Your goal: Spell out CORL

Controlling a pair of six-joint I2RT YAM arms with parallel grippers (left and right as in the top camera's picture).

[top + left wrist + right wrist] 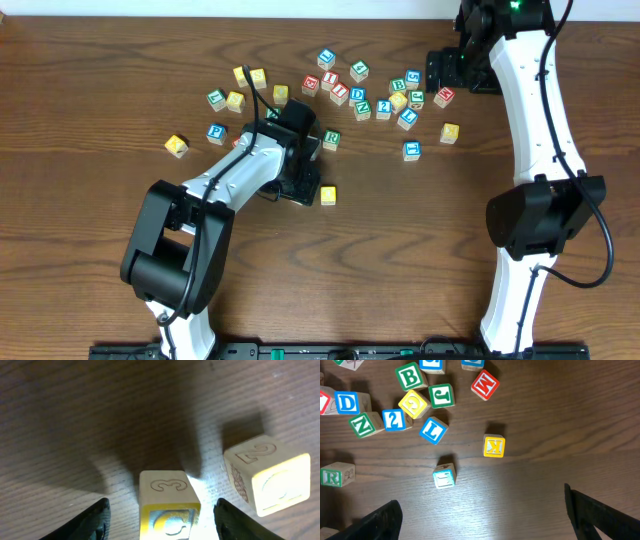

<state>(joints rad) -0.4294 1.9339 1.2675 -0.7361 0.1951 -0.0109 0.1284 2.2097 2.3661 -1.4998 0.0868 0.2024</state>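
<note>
Brown wood-grain counter [90, 60]: no bin, tray or box in any view, so nothing is contained; all blocks lie loose on the wood.

On it the left black two-finger tool [162, 522] is down low, jaws apart, straddling the small wooden cube with the yellow-framed C face [169, 510]. Gap shows on both sides, no contact yet.

The right black two-finger tool [485, 515] hangs wide open and empty over the scatter of letter cubes [395, 405].

Step looks like grasping C. To do it well:
- centre the cube between the jaws
- close squarely on the flat sides
- keep the nearer finger off the pale wooden cube with a 2 on one side, just beside it

That cube's yellow face may be O; too washed out to tell.

White cube with green R [331, 477] and white cube with blue L [432, 430] lie in the scatter, not yet lined up.
</note>
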